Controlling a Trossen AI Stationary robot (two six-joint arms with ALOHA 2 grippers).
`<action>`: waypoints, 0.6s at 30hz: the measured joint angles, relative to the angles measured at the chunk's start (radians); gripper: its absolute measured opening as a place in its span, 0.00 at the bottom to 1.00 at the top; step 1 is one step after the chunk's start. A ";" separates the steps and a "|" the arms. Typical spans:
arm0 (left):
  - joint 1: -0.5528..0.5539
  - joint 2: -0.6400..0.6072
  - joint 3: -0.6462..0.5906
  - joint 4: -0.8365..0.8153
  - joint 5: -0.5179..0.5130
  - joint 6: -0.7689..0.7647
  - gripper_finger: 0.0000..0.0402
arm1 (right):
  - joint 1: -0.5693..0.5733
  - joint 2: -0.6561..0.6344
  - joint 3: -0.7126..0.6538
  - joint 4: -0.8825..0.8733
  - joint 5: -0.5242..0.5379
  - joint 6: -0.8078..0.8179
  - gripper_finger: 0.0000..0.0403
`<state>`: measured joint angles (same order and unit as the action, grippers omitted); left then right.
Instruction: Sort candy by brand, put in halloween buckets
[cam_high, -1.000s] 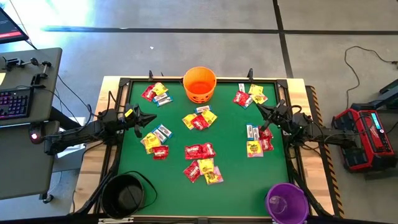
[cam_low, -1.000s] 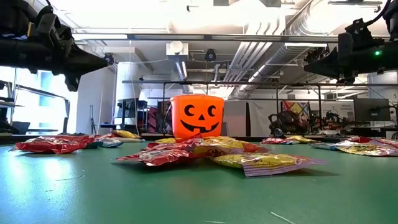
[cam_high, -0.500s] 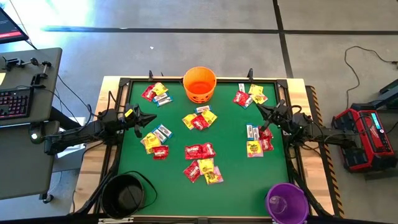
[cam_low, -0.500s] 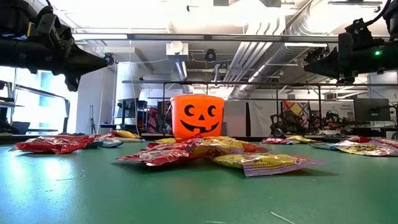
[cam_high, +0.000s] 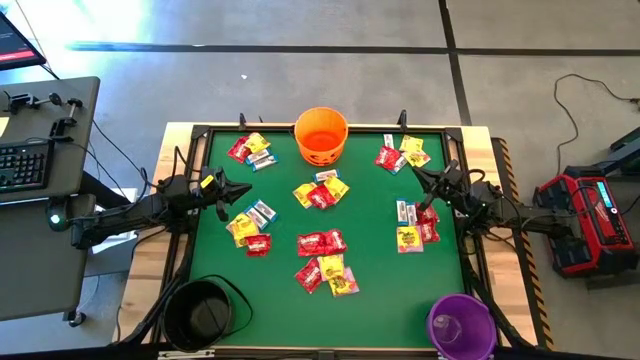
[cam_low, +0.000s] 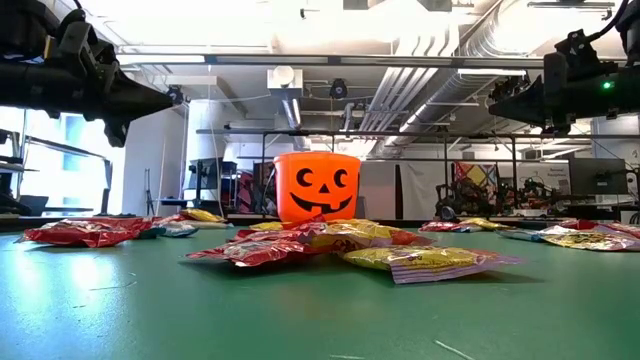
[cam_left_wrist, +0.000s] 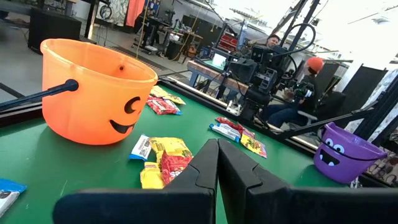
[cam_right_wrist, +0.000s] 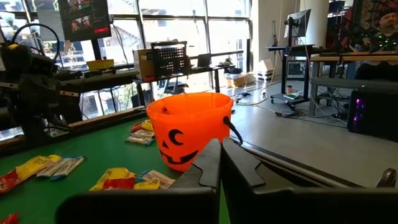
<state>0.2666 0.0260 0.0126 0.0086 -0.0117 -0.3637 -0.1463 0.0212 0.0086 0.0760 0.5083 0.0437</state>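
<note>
High view, candy (cam_high: 322, 256): shiny red, yellow, white-blue packets, 6 loose clusters, lying flat.
Orange bucket (cam_high: 321, 135): upright, far edge.
Left gripper (cam_high: 243, 190): clenched, empty.
Right gripper (cam_high: 414, 172): clenched, empty.

Robotics lab: exposed ducts (cam_low: 470, 50), workbenches (cam_right_wrist: 93, 78).

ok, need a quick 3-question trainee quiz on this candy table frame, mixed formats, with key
1. True or false: the orange bucket stands at the table's far edge, between the two arms.
2. Multiple choice: the purple bucket sits at which near corner? A) the left arm's side B) the right arm's side
3. Fill in: the left gripper and right gripper are both ____ and hold nothing.

Key: 1 true. 2 B; the black bucket takes the left arm's side. 3 shut; all candy lies on the green mat.
</note>
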 joint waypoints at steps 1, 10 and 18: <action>0.000 0.000 0.000 0.000 0.000 0.000 0.00 | 0.000 0.000 0.000 0.000 0.000 0.000 0.00; 0.000 0.000 0.000 0.000 0.000 0.000 0.00 | 0.000 0.000 0.000 0.011 0.022 0.033 0.00; 0.000 0.000 0.000 0.000 0.000 0.000 0.00 | 0.000 0.000 0.000 0.033 0.030 0.088 0.00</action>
<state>0.2668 0.0257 0.0126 0.0086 -0.0118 -0.3637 -0.1459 0.0208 0.0086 0.1085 0.5380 0.1315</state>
